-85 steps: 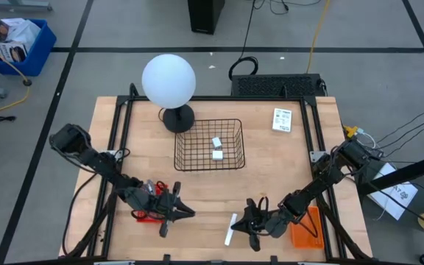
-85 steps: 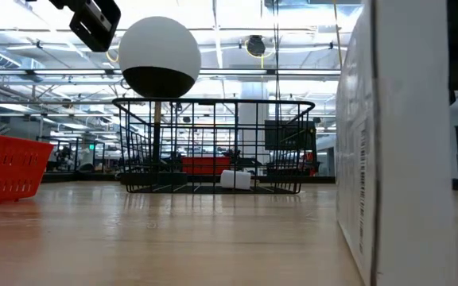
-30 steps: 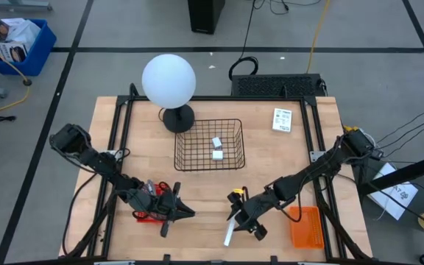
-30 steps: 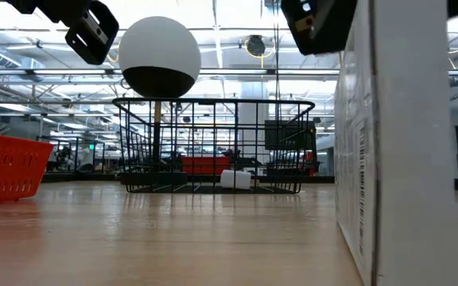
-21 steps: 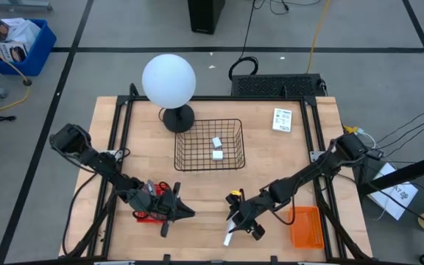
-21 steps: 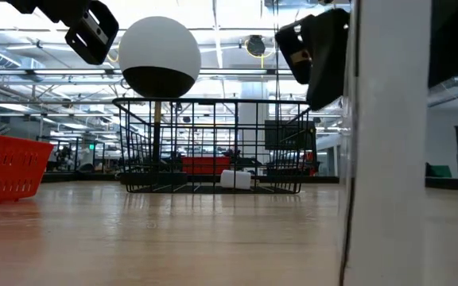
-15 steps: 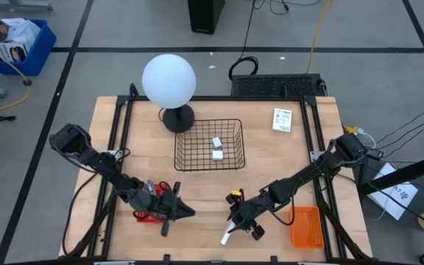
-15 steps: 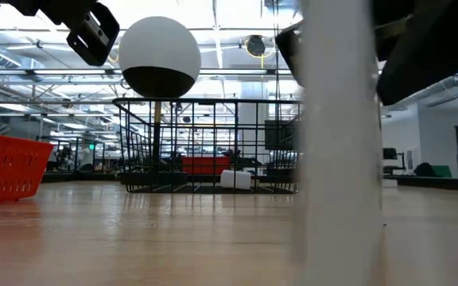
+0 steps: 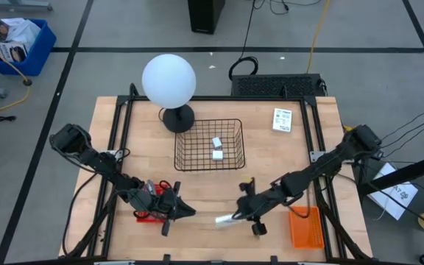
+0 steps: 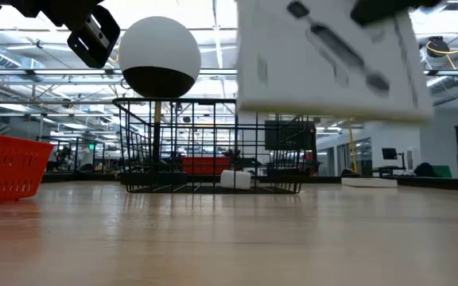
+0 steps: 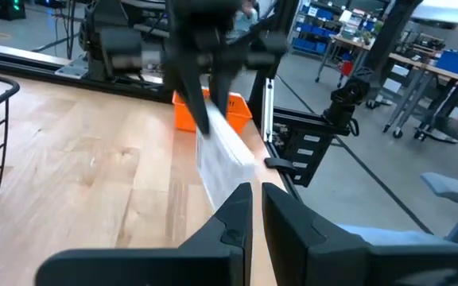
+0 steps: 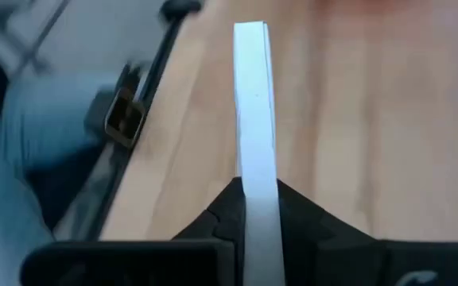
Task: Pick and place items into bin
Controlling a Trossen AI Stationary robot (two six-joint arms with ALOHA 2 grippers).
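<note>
Your right gripper (image 9: 243,213) is clamped on the edge of a flat white packet (image 9: 228,218), pinched thin-side so it hangs clear of the table (image 9: 271,165), lifted for carrying. The packet juts from the fingertips toward the left gripper, well short of the wire bin (image 9: 209,144), which holds two white blocks (image 9: 216,149). Your left gripper (image 9: 177,212) waits nearly closed, front-left, holding nothing.
</note>
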